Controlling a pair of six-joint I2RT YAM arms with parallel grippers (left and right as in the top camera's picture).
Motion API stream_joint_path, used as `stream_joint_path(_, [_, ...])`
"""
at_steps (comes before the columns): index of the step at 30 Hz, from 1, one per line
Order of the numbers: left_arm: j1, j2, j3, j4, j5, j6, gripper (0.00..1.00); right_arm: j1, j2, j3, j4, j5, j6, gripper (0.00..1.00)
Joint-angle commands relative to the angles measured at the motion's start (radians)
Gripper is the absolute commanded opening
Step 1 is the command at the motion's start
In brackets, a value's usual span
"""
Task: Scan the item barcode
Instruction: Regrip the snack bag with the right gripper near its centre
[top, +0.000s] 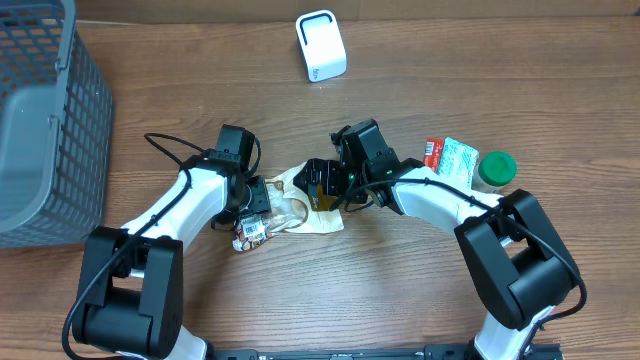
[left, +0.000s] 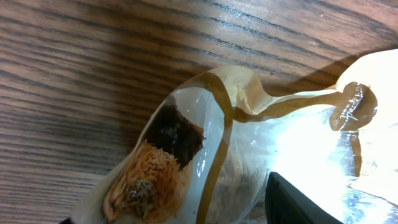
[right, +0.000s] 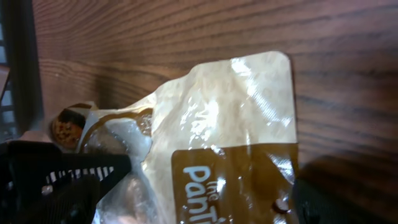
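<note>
The left hand (top: 256, 205) is partly closed, pinching the left end of the snack bag (top: 300, 212); the right hand (top: 325, 182) stands wide open, its fingers either side of the bag's right end without gripping; both arms crowd over the bag at the frame's centre and hide part of it. At right lies a red-and-white packet (top: 452, 157), with a green-capped bottle (top: 496, 168) just beside it; a grey mesh basket (top: 85, 130) fills the upper left; the white scanner (top: 321, 45) sits at top centre, well apart. The bag is crinkled glossy plastic, beige with brown bands and a clear window; the table (top: 450, 60) is dark wood grain.
</note>
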Motion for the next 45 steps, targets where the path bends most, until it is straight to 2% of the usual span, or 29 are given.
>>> stream_joint_path(1, [-0.006,0.008,-0.017,-0.002,-0.028,0.017,0.55,0.011,-0.016,0.011,-0.010,0.083,-0.037,1.00])
stream_joint_path(6, [-0.006,0.008,-0.017,-0.004,-0.026,0.017,0.55,0.017,-0.016,0.012,0.029,0.082,-0.052,0.98])
stream_joint_path(12, [-0.006,0.008,-0.016,-0.004,-0.025,0.017,0.56,0.024,-0.013,0.011,-0.070,0.080,-0.040,0.96])
stream_joint_path(19, [-0.007,0.008,-0.017,-0.004,-0.025,0.017,0.56,0.103,0.018,0.010,-0.077,0.075,0.018,0.96])
stream_joint_path(26, [-0.006,0.008,-0.017,-0.004,-0.025,0.017,0.56,0.132,0.028,0.010,-0.058,-0.039,0.039,0.95])
stream_joint_path(28, [-0.006,0.008,-0.017,-0.004,-0.025,0.017,0.55,0.136,0.028,0.010,-0.043,-0.067,0.041,0.90])
stream_joint_path(31, [-0.007,0.008,-0.016,-0.004,-0.025,0.017,0.55,0.137,0.028,0.010,-0.031,-0.102,0.082,0.72])
stream_joint_path(32, [-0.007,0.008,-0.017,-0.004,-0.025,0.017,0.55,0.137,0.029,0.010,-0.019,-0.119,0.084,0.70])
stream_joint_path(36, [-0.007,0.008,-0.017,-0.004,-0.025,0.017,0.55,0.137,0.037,0.010,0.035,-0.199,0.084,0.69])
stream_joint_path(45, [-0.007,0.008,-0.017,-0.003,-0.025,0.017,0.56,0.137,0.108,0.010,0.061,-0.198,0.087,0.62])
